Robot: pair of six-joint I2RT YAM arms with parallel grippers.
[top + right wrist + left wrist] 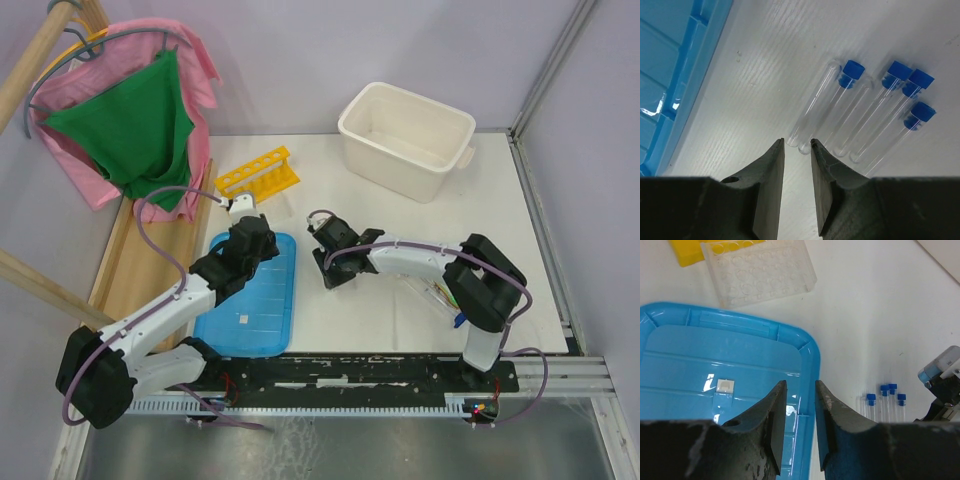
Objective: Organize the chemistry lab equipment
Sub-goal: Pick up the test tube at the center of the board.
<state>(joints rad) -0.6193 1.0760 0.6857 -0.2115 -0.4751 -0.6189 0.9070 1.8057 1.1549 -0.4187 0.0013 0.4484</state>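
Several clear blue-capped tubes lie side by side on the white table, caps pointing away; they also show in the left wrist view. My right gripper is open and empty, low over the table, its tips just short of the tubes' round ends; it also shows in the top view. My left gripper is open and empty over the right edge of the flat blue lid, left of the tubes. The yellow tube rack stands behind the lid. Thin blue- and green-tipped rods lie by the right arm.
The large white tub stands at the back right. A clear multi-well tray lies beside the yellow rack. Pink and green cloth hangs on a wooden frame at the left. The blue lid lies in front of the left arm.
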